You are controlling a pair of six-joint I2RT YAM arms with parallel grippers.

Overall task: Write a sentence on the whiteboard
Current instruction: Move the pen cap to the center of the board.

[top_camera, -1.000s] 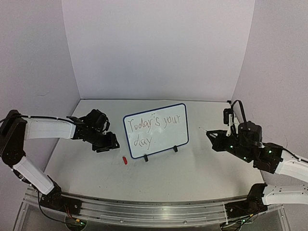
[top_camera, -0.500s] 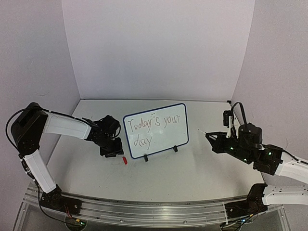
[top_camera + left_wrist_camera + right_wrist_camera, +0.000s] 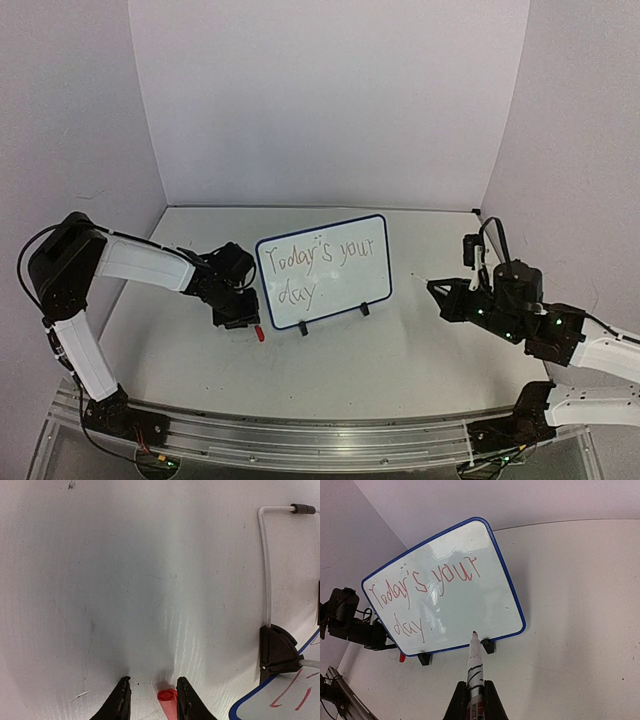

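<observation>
The whiteboard (image 3: 322, 270) stands tilted on two black feet at mid-table, blue-framed. The sentence (image 3: 315, 262) reads "Today's your day" in reddish strokes over two lines, and the right wrist view shows the sentence (image 3: 427, 582) on the whiteboard (image 3: 445, 590) too. My right gripper (image 3: 442, 292) is shut on a marker (image 3: 476, 665), its bare tip pointing at the board's lower edge from the right. My left gripper (image 3: 245, 318) is low on the table left of the board. A red cap (image 3: 168, 702) lies between its jaws, against the right finger, with a gap to the left finger (image 3: 120, 702).
The red cap (image 3: 258, 334) lies just left of the board's front foot (image 3: 303, 328). The left wrist view shows a black foot (image 3: 275, 650), a white bent rod (image 3: 265, 565) and the board's corner (image 3: 300, 690). White walls enclose the table on three sides.
My left gripper has moved right and down to the red cap, and its jaws have narrowed around it. The right arm with the marker has shifted slightly.
</observation>
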